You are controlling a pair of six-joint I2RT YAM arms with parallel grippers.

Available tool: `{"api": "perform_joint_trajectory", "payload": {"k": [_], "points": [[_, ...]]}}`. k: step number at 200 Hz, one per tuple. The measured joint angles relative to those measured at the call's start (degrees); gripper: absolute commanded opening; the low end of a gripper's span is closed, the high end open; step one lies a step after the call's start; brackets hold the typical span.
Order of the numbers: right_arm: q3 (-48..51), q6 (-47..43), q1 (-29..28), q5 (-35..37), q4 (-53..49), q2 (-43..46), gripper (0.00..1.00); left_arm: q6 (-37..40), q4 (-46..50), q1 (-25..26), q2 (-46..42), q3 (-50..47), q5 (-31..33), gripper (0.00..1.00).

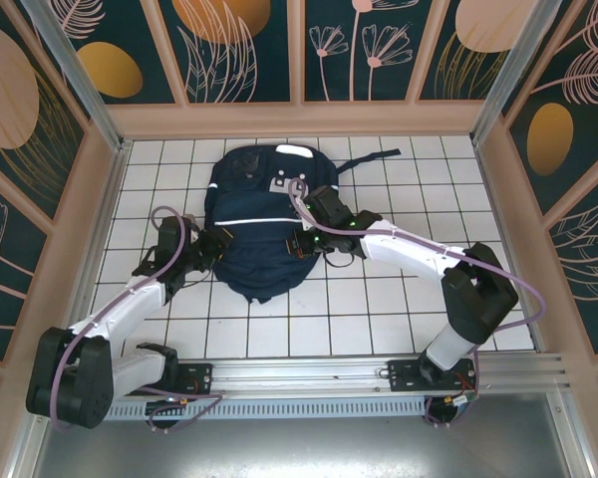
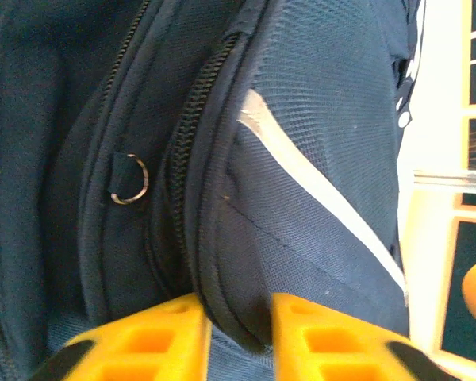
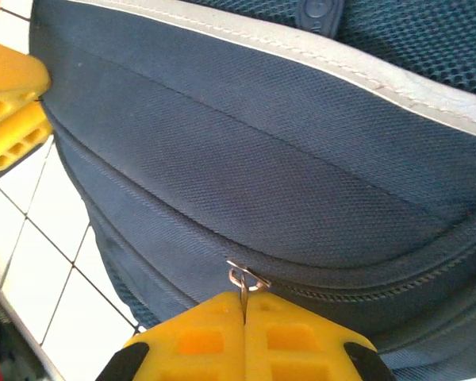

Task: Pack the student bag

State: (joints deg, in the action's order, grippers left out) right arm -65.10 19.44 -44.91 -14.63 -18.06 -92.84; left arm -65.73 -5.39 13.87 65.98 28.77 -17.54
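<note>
As right wrist shows, student bag (image 3: pixel 262 159), pull (image 3: pixel 242 278) pinched

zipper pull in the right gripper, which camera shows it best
Right wrist: the metal zipper pull sits close up, pinched in the shut right gripper against the bag. The top view is too far to make it out. The left wrist view shows another zip and a small ring.

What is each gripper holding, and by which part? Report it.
Right gripper: the bag, by its zipper pull. Left gripper: the bag, by a zippered seam ridge.
</note>
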Motion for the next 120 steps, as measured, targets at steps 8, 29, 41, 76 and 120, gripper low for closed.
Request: {"api": "perform_joint_trajectory", "payload": {"k": [8, 29, 41, 76, 120], "points": [[0.0, -0.4, -0.1, 1.8, -0.7, 0.0, 0.0, 0.1, -0.4, 0.0, 0.1, -0.3, 0.2, 0.08], [0.2, -2.1, -0.7, 7.3, -2.9, 0.0, 0.0, -0.5, -0.7, 0.2, 0.1, -0.5, 1.0, 0.0], [0.6, -3.1, -0.5, 10.8, -3.9, 0.0, 0.0, -0.5, -0.7, 0.4, 0.1, -0.5, 1.6, 0.0], [1.5, -5.7, 2.4, 16.1, -4.1, 0.1, 0.0, -0.3, -1.1, 1.0, 0.0, -1.0, 1.6, 0.0], [-0.3, -8.7, 5.8, 16.2, -2.4, -0.8, 0.0, 0.2, -2.2, 1.5, -0.1, -1.0, 1.1, 0.0]]}}
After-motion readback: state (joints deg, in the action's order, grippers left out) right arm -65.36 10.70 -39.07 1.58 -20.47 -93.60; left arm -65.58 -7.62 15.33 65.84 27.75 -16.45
